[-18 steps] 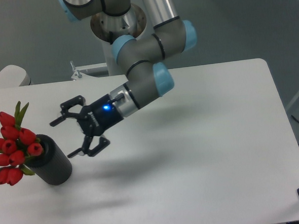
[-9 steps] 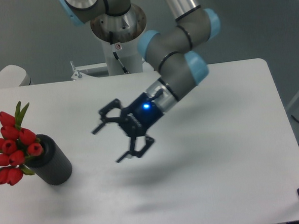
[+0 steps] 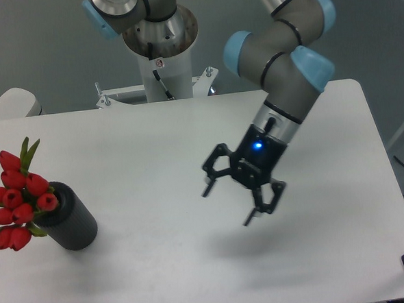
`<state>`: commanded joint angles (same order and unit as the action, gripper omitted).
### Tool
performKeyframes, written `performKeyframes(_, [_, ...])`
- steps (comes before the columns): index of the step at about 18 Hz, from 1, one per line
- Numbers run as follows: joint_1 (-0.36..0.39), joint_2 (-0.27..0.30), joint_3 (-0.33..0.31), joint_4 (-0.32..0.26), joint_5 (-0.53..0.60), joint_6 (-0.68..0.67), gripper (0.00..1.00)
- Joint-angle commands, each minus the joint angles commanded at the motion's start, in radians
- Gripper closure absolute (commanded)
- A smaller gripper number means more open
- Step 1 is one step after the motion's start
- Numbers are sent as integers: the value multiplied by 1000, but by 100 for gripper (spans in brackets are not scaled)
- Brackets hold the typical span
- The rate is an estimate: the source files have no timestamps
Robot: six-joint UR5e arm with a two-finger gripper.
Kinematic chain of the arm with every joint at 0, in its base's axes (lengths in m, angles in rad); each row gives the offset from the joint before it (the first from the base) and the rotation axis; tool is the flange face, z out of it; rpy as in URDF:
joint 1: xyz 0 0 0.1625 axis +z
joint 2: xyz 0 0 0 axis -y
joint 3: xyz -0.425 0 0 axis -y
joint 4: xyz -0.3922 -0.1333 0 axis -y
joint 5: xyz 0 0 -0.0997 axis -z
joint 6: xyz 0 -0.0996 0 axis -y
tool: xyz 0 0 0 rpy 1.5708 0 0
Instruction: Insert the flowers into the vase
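Vase (image 3: 70,223) at lower left of the table (image 3: 337,116) — flowers (image 3: 18,200) stand in its mouth. Pincer (image 3: 236,201) at frame centre — fingers apart, holding nothing.

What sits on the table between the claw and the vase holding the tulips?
Nothing: in the fixed camera view, only bare white tabletop lies between the open black claw and the dark grey matte cylindrical vase holding the red tulips.
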<state>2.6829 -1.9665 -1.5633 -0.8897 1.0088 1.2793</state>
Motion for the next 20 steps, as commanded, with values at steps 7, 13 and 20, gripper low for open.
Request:
performKeyframes(7, [-2, -61, 104, -110, 264, 34, 0])
performKeyframes(13, [-12, -106, 175, -207, 429, 120, 0])
performKeyframes(20, [-17, -144, 235, -262, 513, 294, 0])
